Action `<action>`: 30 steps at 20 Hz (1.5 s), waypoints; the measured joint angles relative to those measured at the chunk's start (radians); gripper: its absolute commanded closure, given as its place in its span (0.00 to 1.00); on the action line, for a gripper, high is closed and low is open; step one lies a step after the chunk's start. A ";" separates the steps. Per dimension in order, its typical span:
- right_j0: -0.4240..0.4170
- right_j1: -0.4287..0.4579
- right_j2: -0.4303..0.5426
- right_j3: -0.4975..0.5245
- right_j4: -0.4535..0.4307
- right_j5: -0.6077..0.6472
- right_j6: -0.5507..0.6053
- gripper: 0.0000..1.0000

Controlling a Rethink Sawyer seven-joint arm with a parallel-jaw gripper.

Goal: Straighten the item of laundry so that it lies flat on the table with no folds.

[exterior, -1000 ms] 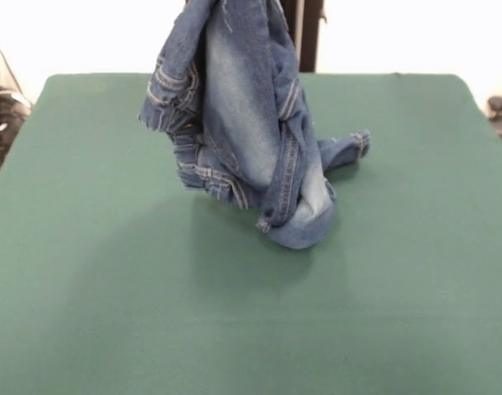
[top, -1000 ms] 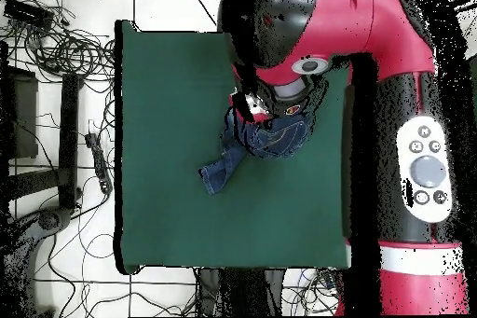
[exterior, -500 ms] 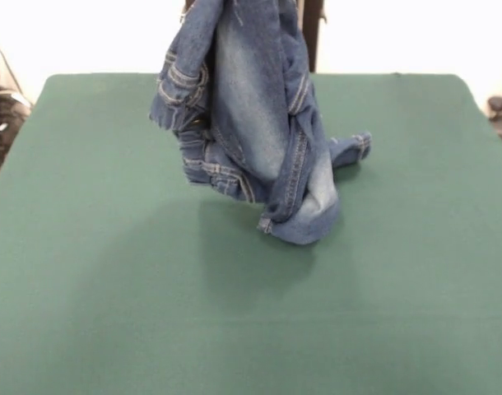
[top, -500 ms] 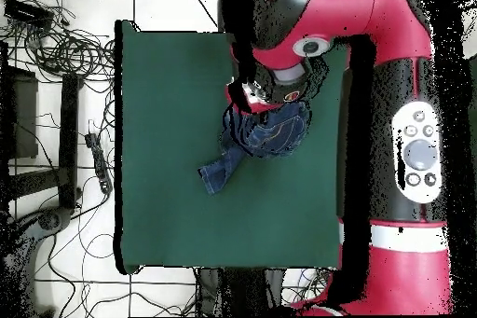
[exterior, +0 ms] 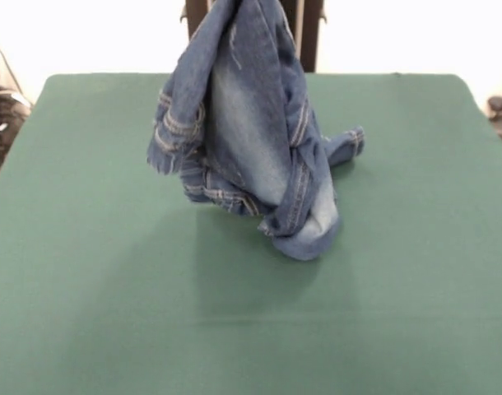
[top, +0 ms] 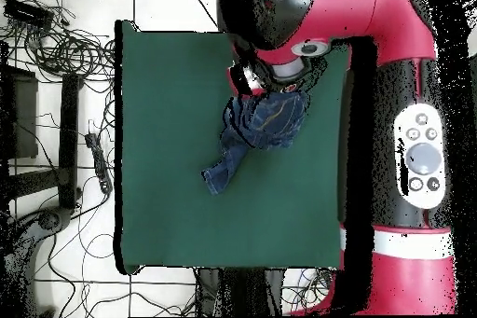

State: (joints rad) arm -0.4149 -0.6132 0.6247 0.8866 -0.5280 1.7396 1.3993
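Now you see the jeans hung bunched from above, lower folds dragging on the table nearer its middle than before, one leg trailing. The gripper is closed on the jeans.

Green table; jeans hang bunched, lower folds and one leg resting on it
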 measured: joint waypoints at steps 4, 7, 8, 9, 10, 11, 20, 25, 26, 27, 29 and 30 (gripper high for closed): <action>0.000 -0.034 -0.006 0.043 -0.003 -0.147 0.000 1.00; -0.001 -0.076 -0.016 0.113 -0.007 -0.287 0.000 1.00; -0.001 -0.092 -0.021 0.143 -0.008 -0.338 0.000 1.00; -0.001 -0.110 -0.028 0.174 -0.011 -0.392 0.000 1.00; 0.000 -0.145 -0.045 0.238 -0.023 -0.502 0.000 1.00; 0.001 -0.154 -0.052 0.256 -0.028 -0.536 0.000 1.00; 0.072 -0.207 -0.203 0.421 -0.123 -0.986 0.002 1.00; 0.113 -0.199 -0.280 0.453 -0.127 -1.153 0.030 1.00; 0.126 -0.191 -0.303 0.455 -0.127 -1.193 0.047 1.00; 0.134 -0.186 -0.318 0.456 -0.127 -1.221 0.059 1.00; 0.152 -0.170 -0.356 0.459 -0.127 -1.295 0.093 1.00; 0.158 -0.161 -0.371 0.461 -0.127 -1.327 0.106 1.00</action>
State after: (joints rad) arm -0.2571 -0.7744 0.2540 1.3472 -0.6545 0.4123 1.5052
